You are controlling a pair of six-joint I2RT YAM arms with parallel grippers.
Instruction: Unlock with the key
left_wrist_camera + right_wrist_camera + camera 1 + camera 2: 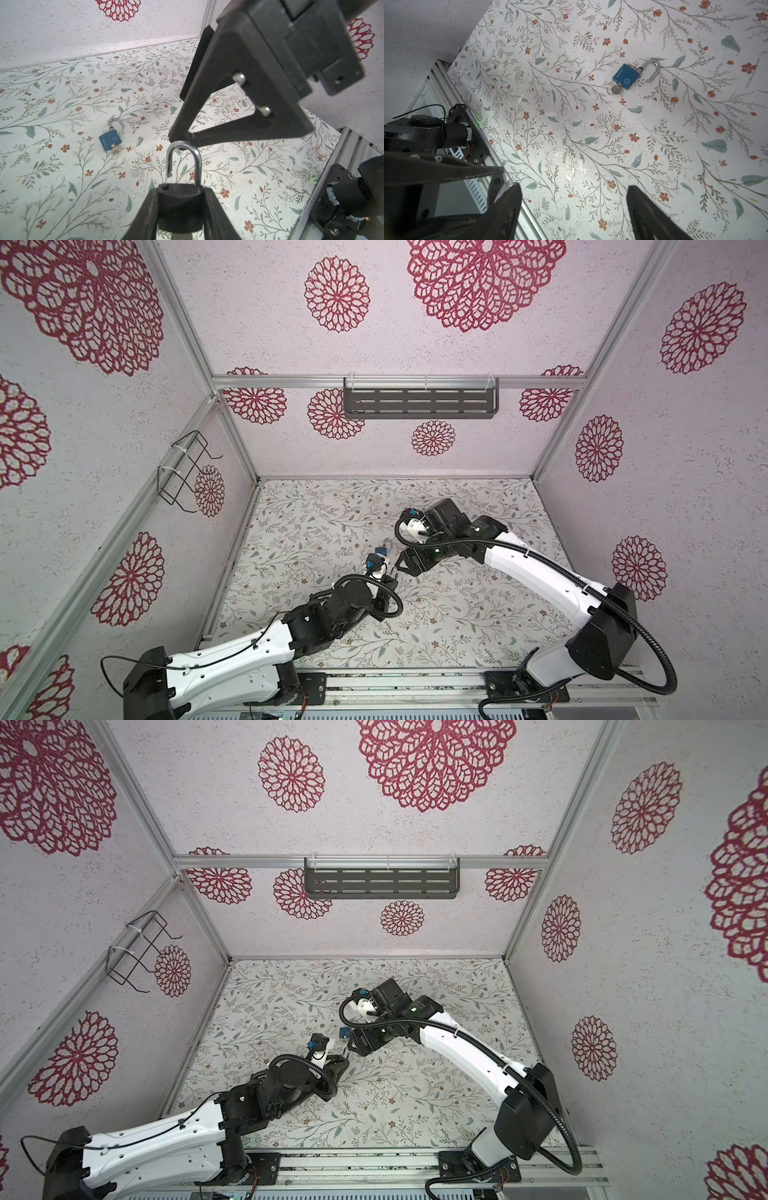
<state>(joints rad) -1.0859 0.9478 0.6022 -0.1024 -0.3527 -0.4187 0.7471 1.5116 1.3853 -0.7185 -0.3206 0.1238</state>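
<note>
Black padlock [179, 209], shackle [185, 160] open | left gripper [180, 192] pinches its body | right gripper [573, 188] spread | blue padlock [626, 76] with key [615, 89] lies open, middle of surface [591, 145]

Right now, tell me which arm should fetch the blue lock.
Right, likely: the right claw is open and empty near the blue lock; the left claw is shut on the black lock.

A black lock [179, 207] stands upright, its body clamped between the fingers of the left hand [180, 193]. Its silver shackle [185, 160] is sprung open, one end clear of the body, the bend right at a fingertip of the right hand [573, 188]; contact unclear. A blue lock [626, 76] lies flat on the table [571, 124], well ahead of both hands, also open, with a silver key [615, 89] in its keyhole.
</note>
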